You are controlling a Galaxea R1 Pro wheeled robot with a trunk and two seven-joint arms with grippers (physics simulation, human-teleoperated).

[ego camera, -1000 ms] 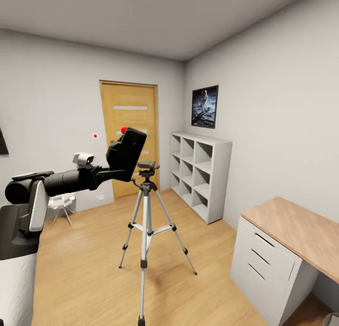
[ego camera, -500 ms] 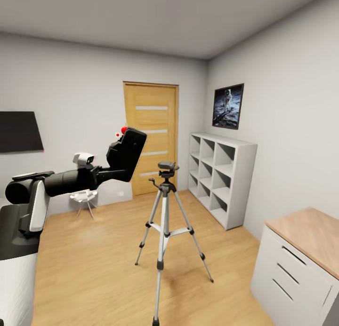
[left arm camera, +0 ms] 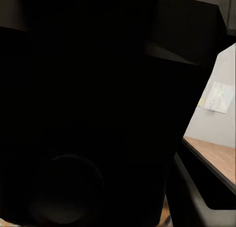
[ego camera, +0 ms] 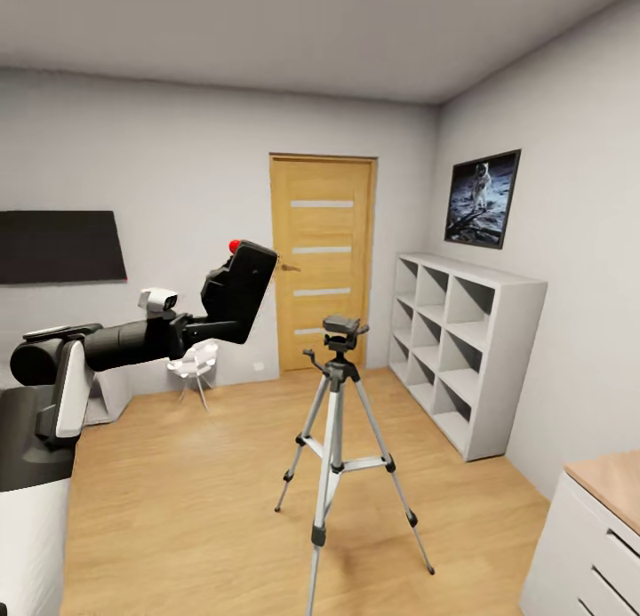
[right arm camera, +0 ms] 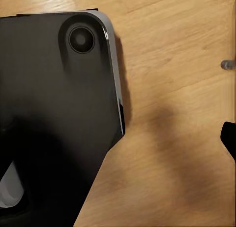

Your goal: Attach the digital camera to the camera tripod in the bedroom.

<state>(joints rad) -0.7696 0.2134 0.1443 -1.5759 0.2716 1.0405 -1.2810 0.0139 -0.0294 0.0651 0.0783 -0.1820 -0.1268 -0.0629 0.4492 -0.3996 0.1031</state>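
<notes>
Since the earlier pictures, the head view has been turned to the left, so the whole room is now seen shifted to the right; the left arm and the camera it holds are kept at the same spot in the picture.

From the head, the digital camera (ego camera: 236, 292) is seen held up at the end of the left arm, tilted, with its red button on top. The left gripper (ego camera: 203, 326) is pressed against the camera's lower end, but how its jaws stand cannot be told. The camera tripod (ego camera: 338, 438) is stood upright on the wood floor (ego camera: 178, 492), to the right of the camera and well apart from it. Behind it an oak door (ego camera: 323, 260) and white cube shelves (ego camera: 467, 349) are seen.

From the left wrist, a big dark shape is seen very close, too dark to tell.

From the right wrist, a black robot part (right arm camera: 54, 114) is seen over the wood floor (right arm camera: 172, 138). Whether the right jaws are apart or together cannot be told.
</notes>
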